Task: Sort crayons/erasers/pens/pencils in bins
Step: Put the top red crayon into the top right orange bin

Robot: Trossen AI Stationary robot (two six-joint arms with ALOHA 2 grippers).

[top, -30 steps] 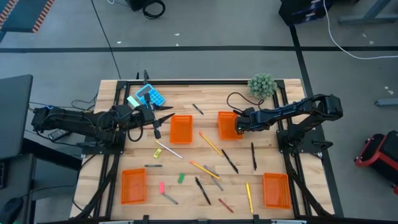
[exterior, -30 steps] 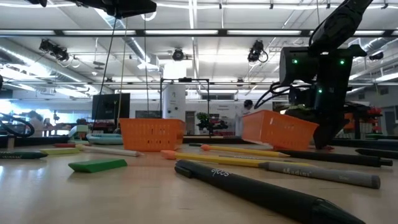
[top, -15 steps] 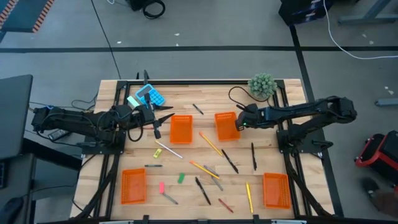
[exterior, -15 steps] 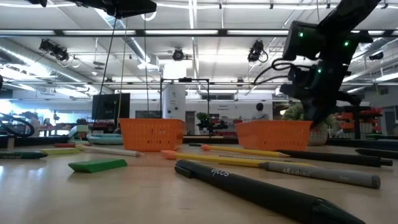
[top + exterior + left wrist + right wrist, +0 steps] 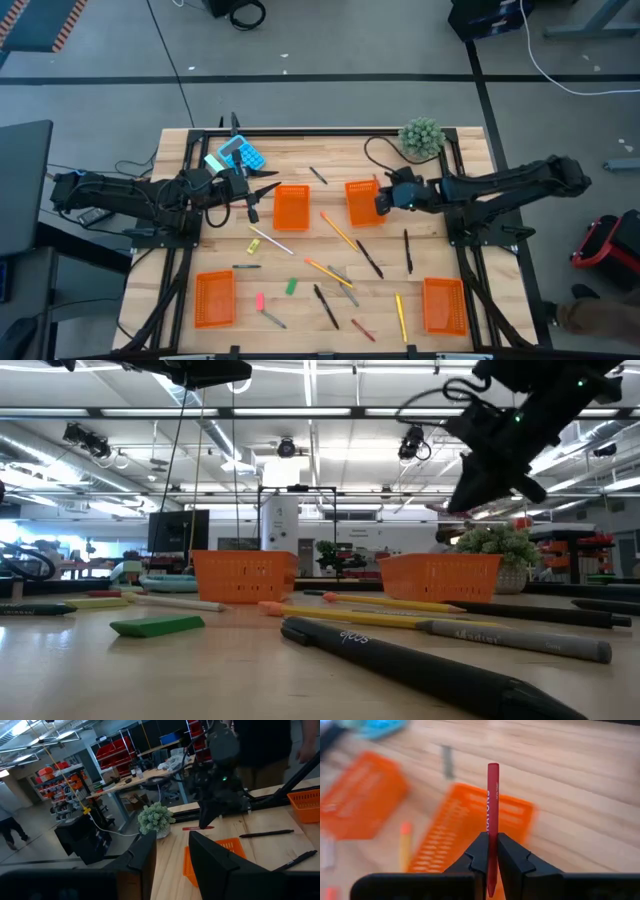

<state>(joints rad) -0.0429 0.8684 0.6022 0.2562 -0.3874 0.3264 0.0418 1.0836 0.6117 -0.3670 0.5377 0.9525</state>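
My right gripper (image 5: 382,200) hangs high over the right end of an orange bin (image 5: 361,203) at the table's far middle, shut on a red crayon (image 5: 492,800). The crayon also shows in the left wrist view (image 5: 197,827). My left gripper (image 5: 262,196) stays still and open beside the left end of a second bin (image 5: 291,207), with nothing between its fingers. Two more bins (image 5: 214,298) (image 5: 444,305) sit near the front corners. Pens (image 5: 370,258), pencils (image 5: 340,231) and erasers (image 5: 291,286) lie flat on the wood between them. My right gripper pinches the red crayon between its two fingers (image 5: 512,862), on the crayon's lower half (image 5: 492,831). Most of the stick pokes out beyond the fingertips. The fingers slant down from the table's right side. The crayon is lifted clear, above the bin.
A blue calculator (image 5: 241,153) lies at the far left behind my left arm. A small green plant (image 5: 421,136) stands at the far right corner. More pens (image 5: 407,250) and a yellow pencil (image 5: 400,315) lie near the front right bin.
My right gripper has risen from table height at the far middle bin to well above it and tipped from pointing steeply down to a shallower slant, staying shut. The bin, tilted a second ago, now sits flat.
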